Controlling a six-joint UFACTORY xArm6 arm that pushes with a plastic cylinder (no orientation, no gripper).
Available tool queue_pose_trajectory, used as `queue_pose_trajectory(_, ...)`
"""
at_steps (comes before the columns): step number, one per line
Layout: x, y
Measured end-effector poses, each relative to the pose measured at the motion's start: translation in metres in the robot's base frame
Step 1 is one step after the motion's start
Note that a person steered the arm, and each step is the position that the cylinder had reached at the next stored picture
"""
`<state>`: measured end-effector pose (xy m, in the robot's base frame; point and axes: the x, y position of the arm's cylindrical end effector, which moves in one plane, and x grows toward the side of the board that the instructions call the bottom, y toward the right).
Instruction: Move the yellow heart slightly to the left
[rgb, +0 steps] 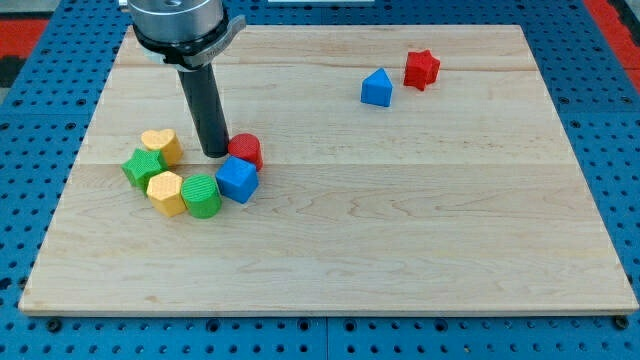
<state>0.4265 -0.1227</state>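
Observation:
The yellow heart (161, 146) lies at the left of the wooden board, at the top of a curved row of blocks. Below it sit a green star (142, 167), a yellow hexagon (166, 192), a green cylinder (202, 195), a blue cube (238, 179) and a red cylinder (246, 150). My tip (216, 154) rests on the board between the yellow heart and the red cylinder, close against the red cylinder's left side and about a block's width to the right of the heart.
A blue triangular block (377, 88) and a red star (421, 69) lie near the view's top right. The wooden board (400, 220) sits on a blue pegboard surface. The arm's body (180, 25) hangs over the top left.

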Motion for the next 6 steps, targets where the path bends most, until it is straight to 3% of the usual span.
queue_pose_trajectory(5,-0.001,-0.048)
queue_pose_trajectory(6,-0.038,-0.036)
